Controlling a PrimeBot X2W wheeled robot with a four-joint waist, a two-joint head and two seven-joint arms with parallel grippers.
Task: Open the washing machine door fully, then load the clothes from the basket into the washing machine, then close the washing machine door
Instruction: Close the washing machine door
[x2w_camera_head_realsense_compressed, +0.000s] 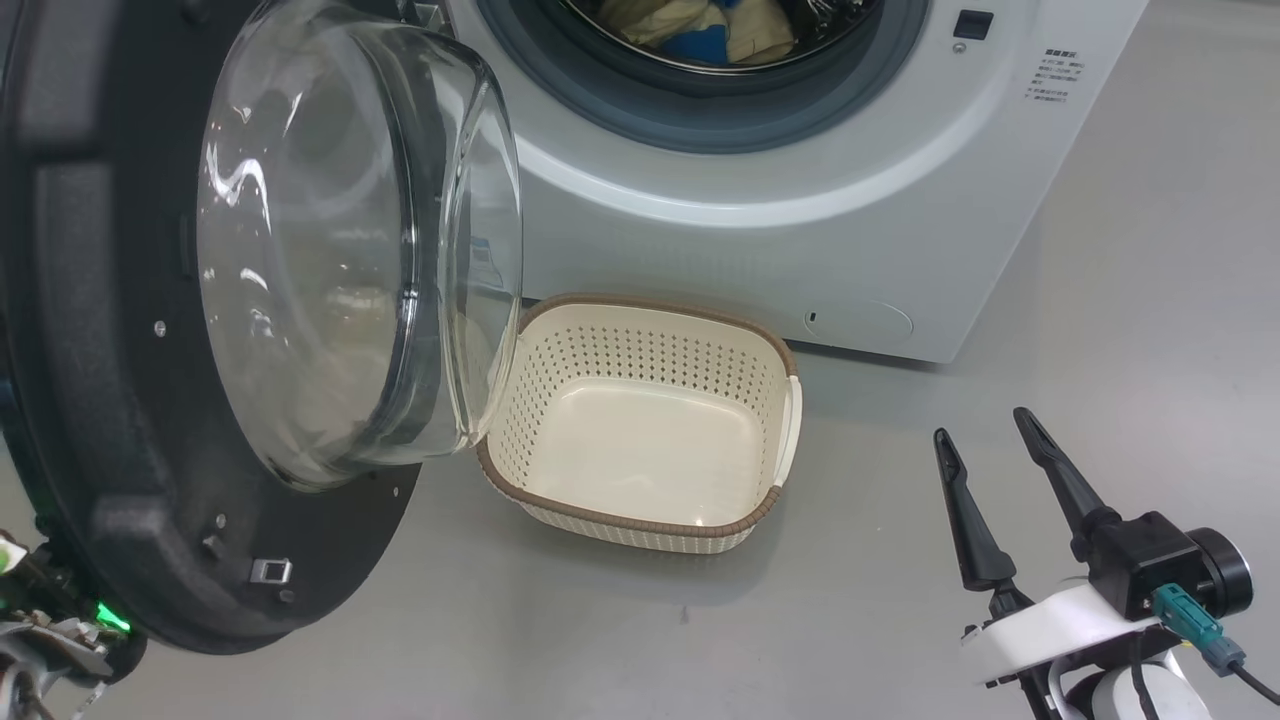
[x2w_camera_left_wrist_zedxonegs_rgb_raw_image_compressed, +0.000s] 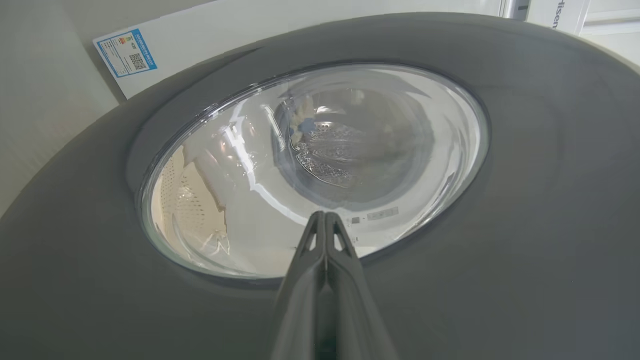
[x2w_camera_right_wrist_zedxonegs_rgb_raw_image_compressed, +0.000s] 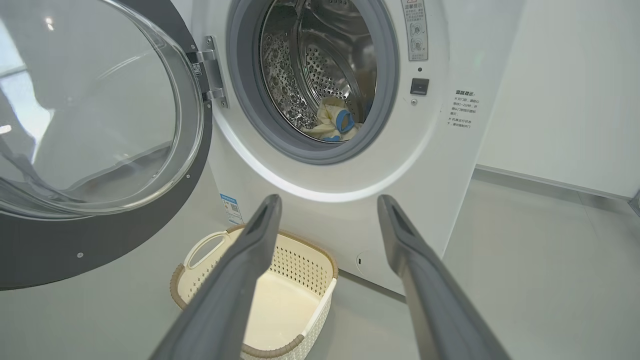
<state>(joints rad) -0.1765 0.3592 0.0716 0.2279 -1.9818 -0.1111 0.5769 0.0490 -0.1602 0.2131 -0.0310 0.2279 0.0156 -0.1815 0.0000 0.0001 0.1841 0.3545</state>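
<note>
The white washing machine (x2w_camera_head_realsense_compressed: 800, 200) stands with its door (x2w_camera_head_realsense_compressed: 110, 400) swung open to the left, its glass bowl (x2w_camera_head_realsense_compressed: 340, 250) bulging over the left end of the basket (x2w_camera_head_realsense_compressed: 640, 525). The cream basket sits on the floor with nothing in it. Cream and blue clothes (x2w_camera_head_realsense_compressed: 700, 25) lie in the steel drum (x2w_camera_right_wrist_zedxonegs_rgb_raw_image_compressed: 320, 65). My right gripper (x2w_camera_head_realsense_compressed: 981, 428) hovers open and holding nothing at the lower right, clear of the basket. My left gripper (x2w_camera_left_wrist_zedxonegs_rgb_raw_image_compressed: 325, 216) is shut on nothing, its tips at the door's outer face (x2w_camera_left_wrist_zedxonegs_rgb_raw_image_compressed: 525, 200) by the lower edge of the glass; whether they touch it I cannot tell.
Grey floor (x2w_camera_head_realsense_compressed: 1150, 300) spreads to the right of the machine and in front of the basket. A white wall (x2w_camera_right_wrist_zedxonegs_rgb_raw_image_compressed: 565, 90) rises behind on the right. A blue label sticker (x2w_camera_right_wrist_zedxonegs_rgb_raw_image_compressed: 231, 207) sits low on the machine's front. Part of my left arm (x2w_camera_head_realsense_compressed: 50, 630) shows under the door.
</note>
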